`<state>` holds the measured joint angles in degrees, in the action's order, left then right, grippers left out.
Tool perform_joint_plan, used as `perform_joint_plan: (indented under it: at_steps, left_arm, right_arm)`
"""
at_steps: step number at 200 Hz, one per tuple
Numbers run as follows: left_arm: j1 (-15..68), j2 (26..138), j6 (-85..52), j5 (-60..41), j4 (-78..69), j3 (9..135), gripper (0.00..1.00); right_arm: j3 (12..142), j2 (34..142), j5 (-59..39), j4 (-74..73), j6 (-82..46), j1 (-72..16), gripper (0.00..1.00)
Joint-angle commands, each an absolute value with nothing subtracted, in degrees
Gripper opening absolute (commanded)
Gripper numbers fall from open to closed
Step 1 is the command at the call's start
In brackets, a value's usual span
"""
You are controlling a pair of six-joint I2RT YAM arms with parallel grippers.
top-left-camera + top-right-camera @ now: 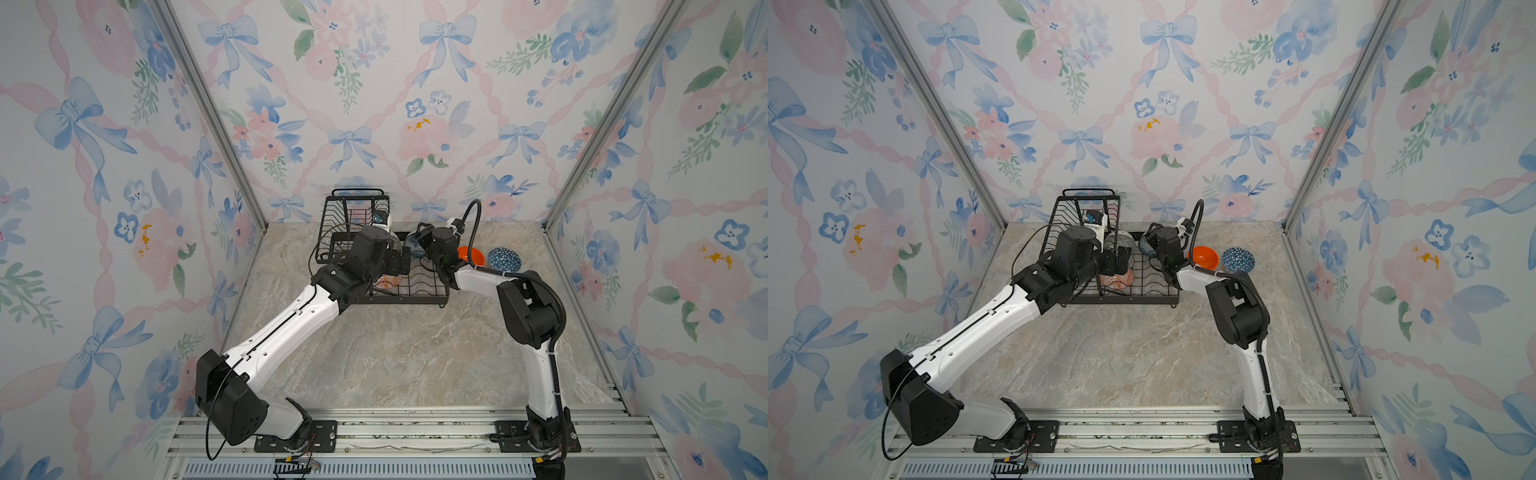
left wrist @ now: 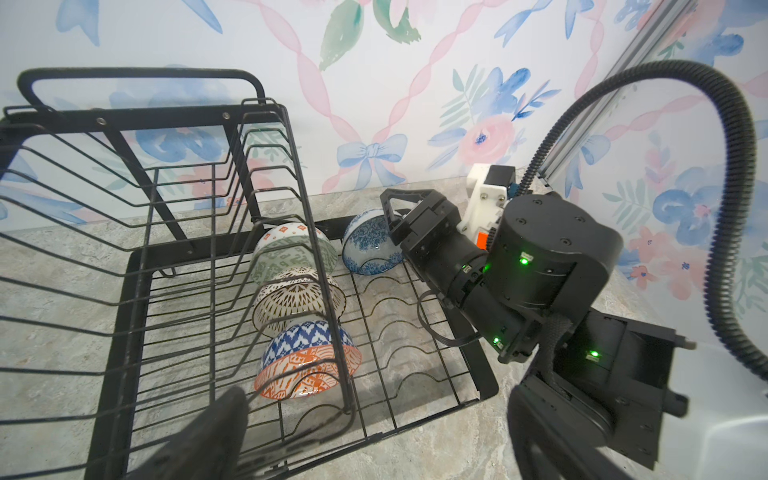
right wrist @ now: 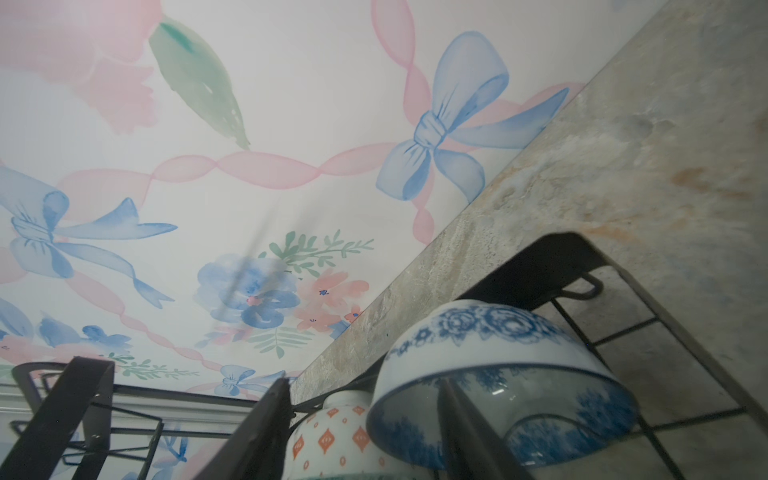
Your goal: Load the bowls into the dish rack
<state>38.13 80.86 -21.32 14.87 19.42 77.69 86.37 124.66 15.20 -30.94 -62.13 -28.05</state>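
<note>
r gripper (image 3: 365, 384) jaws apart, straddling rim of blue-floral bowl (image 3: 498, 353) at far end of dish rack (image 2: 118, 332); l gripper (image 1: 400, 262) wide open, empty.

- glossy white shells on the long links, left arm (image 1: 282, 332) and right arm (image 1: 540, 374) alike
- matte black housings (image 1: 230, 399) cap the joints, dotted with small screws
- a ribbed black hose (image 2: 739, 208) loops off the right arm
- green lights (image 2: 524, 261) glow on its black wrist
- right gripper (image 2: 388, 216) is black, one finger a triangular open frame
- black base plates (image 1: 295, 436), bolted
</note>
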Motion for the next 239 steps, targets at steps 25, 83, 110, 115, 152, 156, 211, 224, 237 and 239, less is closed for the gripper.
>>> perform_joint_plan:
  at_steps: [25,83,110,115,152,156,211,224,237,239]
  left_arm:
    - [41.0,78.18,-24.61,19.77,19.86,75.68,0.98]
    - [44.64,77.09,-25.48,25.26,19.78,75.67,0.98]
    - [46.65,77.63,-25.96,26.8,19.73,75.59,0.98]
    - [46.88,77.84,-26.14,26.87,19.69,75.59,0.98]
    - [49.06,80.33,-27.32,28.34,19.6,76.52,0.98]
    - [49.3,80.69,-27.29,28.5,19.58,76.75,0.98]
    - [54.54,88.89,-24.14,31.88,19.69,82.18,0.98]
    - [55.79,91.1,-23.5,32.32,19.69,83.97,0.98]
    - [56.98,93.65,-22.24,32.48,19.69,85.91,0.98]
    - [57.13,94.08,-21.95,32.51,19.69,86.23,0.98]
  right_arm:
    - [82.35,117.14,13.21,-26.63,-59.98,-27.55,0.64]
    - [79.92,108.89,10.42,-15.38,-53.98,-27.44,0.88]
    - [79.77,103.65,10.6,-5.16,-48.12,-27.16,0.97]
    - [80.23,103.02,10.93,-2.24,-46.52,-27.16,0.97]
    - [83.89,98.43,15.6,17.33,-37.96,-26.95,0.97]
    - [83.89,97.85,16.59,18.68,-37.52,-26.9,0.97]
    - [79.84,88.89,24.98,31.31,-34.18,-23.99,0.97]
    - [80.1,87.71,26.51,36.1,-38.8,-22.27,0.97]
    - [80.3,87.09,22.75,39.06,-38.84,-19.54,0.97]
    - [80.32,87.03,22.17,39.45,-38.85,-19.17,0.97]
